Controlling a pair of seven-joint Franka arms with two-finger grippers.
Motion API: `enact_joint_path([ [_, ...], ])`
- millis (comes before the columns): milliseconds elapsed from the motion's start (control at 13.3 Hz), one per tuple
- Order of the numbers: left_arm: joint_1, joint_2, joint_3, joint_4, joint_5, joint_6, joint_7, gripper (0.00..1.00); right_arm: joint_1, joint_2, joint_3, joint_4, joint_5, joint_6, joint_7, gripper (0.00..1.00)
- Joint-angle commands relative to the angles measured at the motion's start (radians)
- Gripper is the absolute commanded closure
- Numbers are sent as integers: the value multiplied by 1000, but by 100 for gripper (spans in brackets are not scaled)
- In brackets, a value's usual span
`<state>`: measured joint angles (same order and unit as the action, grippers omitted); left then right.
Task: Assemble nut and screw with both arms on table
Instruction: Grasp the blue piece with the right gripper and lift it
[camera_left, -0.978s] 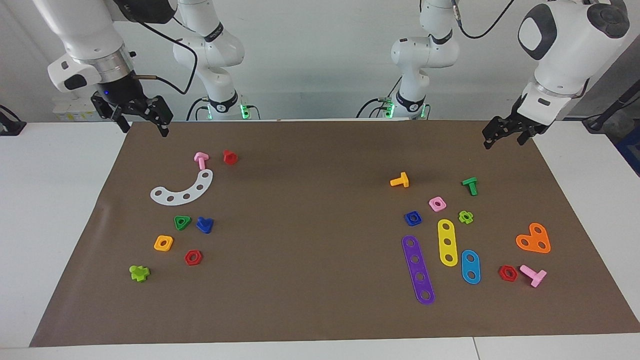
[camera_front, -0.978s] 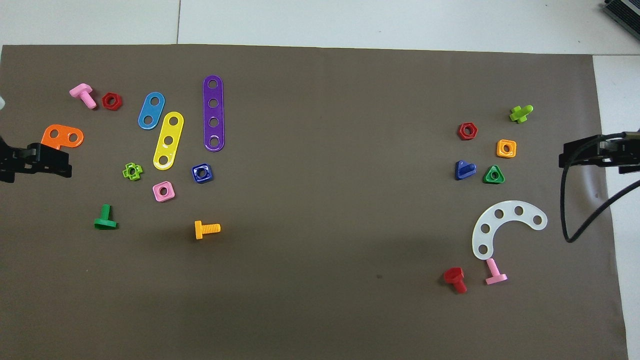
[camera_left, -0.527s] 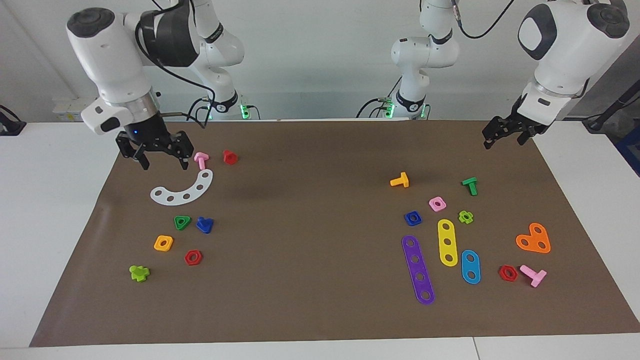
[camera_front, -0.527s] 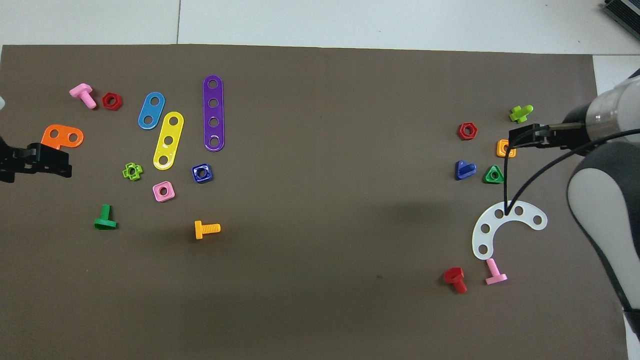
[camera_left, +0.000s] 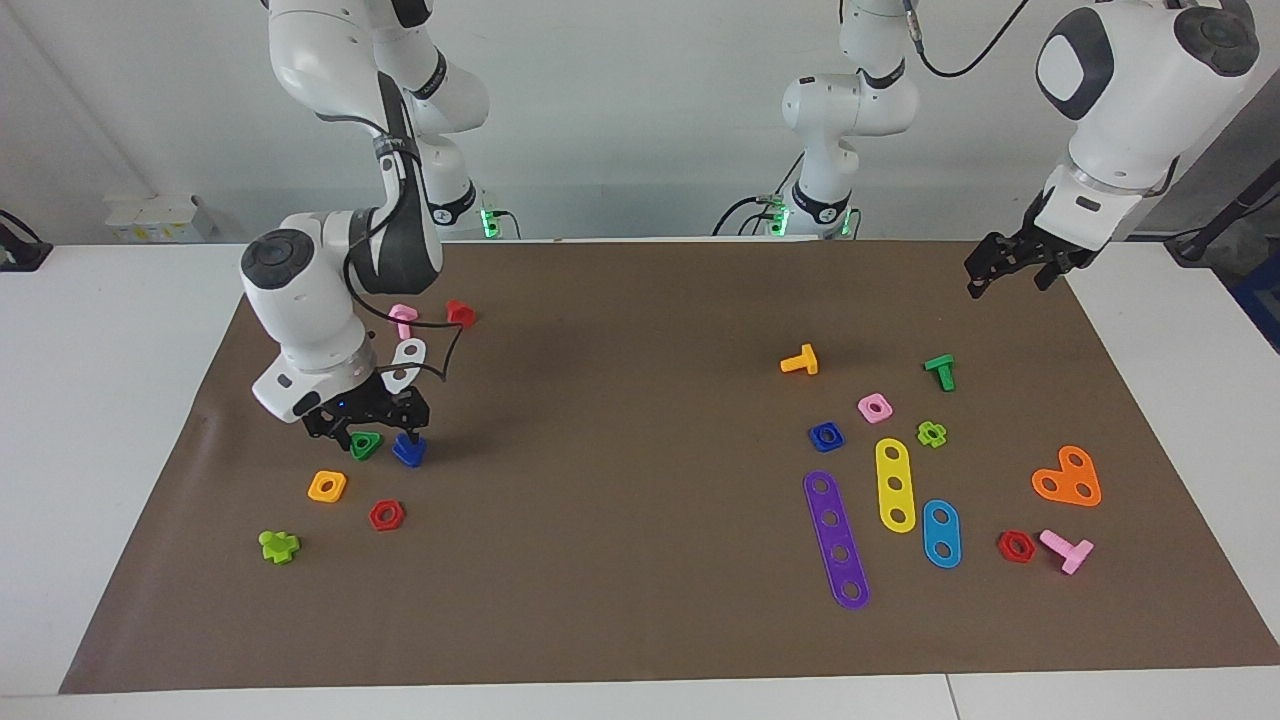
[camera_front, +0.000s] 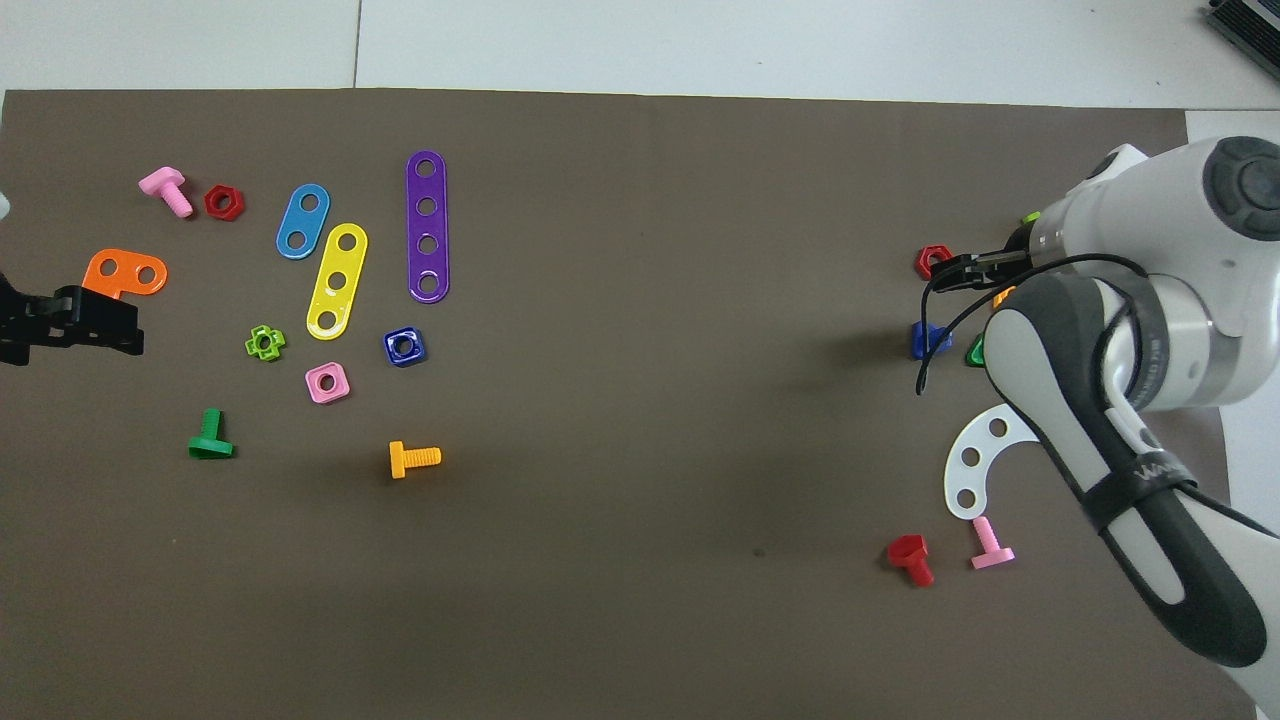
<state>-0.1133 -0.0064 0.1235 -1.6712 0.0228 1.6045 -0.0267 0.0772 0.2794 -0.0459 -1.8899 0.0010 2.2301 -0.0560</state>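
— Where are the right gripper's fingers?

— Spread, pointing down, still coming down near the screw and the green triangular nut beside it. The fingertips are still well above the screw. Nothing is between the fingers, and they do not touch the screw.

— And the screw itself?

— It lies on the brown mat toward the right arm's end of the surface, next to the green triangular nut. An orange square nut and a red hexagonal nut sit a little farther from the robots than it, and a lime-green piece farther still. The white curved strip, partly hidden by the right arm, lies nearer to the robots, with a pink screw and a red screw nearer again.

— The left gripper?

— Its fingers are spread too and hold nothing. It hangs in the air over the mat's corner at the left arm's end; the left arm waits there.

— Where is the nut?

— Flat on the mat toward the left arm's end, well apart from the screw. It rests beside the pink square nut, near the end of the purple strip and the yellow strip. An orange screw lies nearer to the robots than it.
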Motion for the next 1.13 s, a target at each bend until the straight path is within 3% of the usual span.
enact_joint_path([
  [0, 1, -30, -2, -32, 22, -1, -2, 0, -5, -36, 4, -84, 28, 35, -60, 7],
  [226, 1, -30, -2, -32, 22, -1, -2, 0, -5, -20, 4, -147, 28, 161, -68, 16],
  [376, 1, -30, -2, -32, 22, -1, -2, 0, -5, -13, 4, -147, 59, 172, -68, 20],
  [753, 1, -30, -2, -32, 22, -1, -2, 0, -5, 9, 4, -150, 62, 175, -105, 42],
  [1054, 1, -30, -2, -32, 22, -1, -2, 0, -5, 21, 4, -150, 62, 210, -100, 44],
])
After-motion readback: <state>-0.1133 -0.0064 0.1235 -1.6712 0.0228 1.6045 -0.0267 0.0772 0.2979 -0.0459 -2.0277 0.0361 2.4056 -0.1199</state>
